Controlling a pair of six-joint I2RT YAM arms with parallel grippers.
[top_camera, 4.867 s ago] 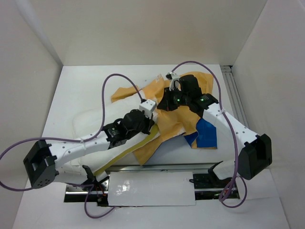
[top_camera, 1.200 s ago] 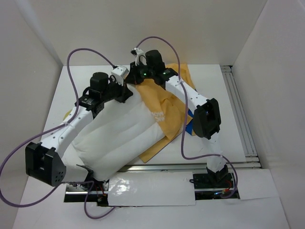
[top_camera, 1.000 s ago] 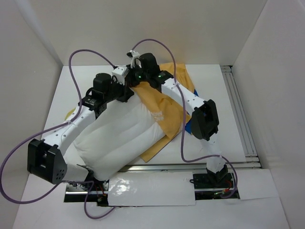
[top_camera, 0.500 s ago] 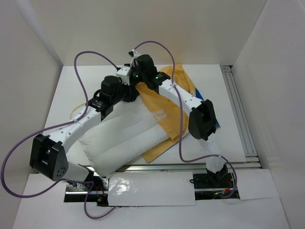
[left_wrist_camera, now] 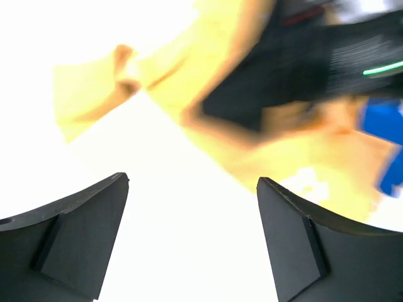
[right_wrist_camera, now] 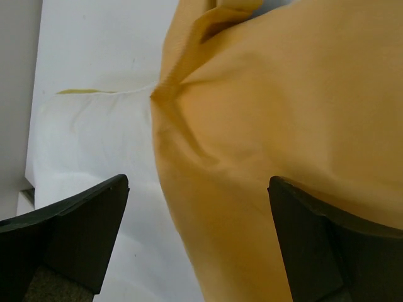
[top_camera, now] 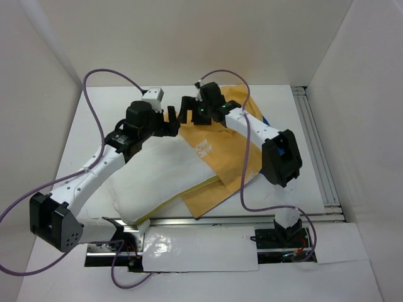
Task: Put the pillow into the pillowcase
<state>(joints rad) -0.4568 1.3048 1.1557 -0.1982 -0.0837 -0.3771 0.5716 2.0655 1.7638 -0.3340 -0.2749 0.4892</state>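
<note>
The white pillow (top_camera: 157, 173) lies across the left middle of the table, its right end under the orange-yellow pillowcase (top_camera: 223, 148). A sliver of the case's blue side (top_camera: 264, 119) shows at the far right. My left gripper (top_camera: 172, 121) hangs open over the pillow's far end. My right gripper (top_camera: 186, 108) is open just beside it, over the case's left edge. In the left wrist view the open gripper (left_wrist_camera: 192, 180) frames the white pillow (left_wrist_camera: 189, 251), with the pillowcase (left_wrist_camera: 182, 69) beyond. In the right wrist view the open gripper (right_wrist_camera: 198, 181) straddles the pillowcase (right_wrist_camera: 283, 113) edge on the pillow (right_wrist_camera: 94, 145).
White walls close in the table on the left, back and right. A metal rail (top_camera: 315, 135) runs along the right side. A white sheet (top_camera: 198, 248) covers the near edge between the arm bases. Purple cables (top_camera: 101, 75) loop above both arms.
Both grippers have opened and let go of the fabric. The pillow has settled flatter, its yellow trim now showing at the front. The right wrist has shifted slightly right.
</note>
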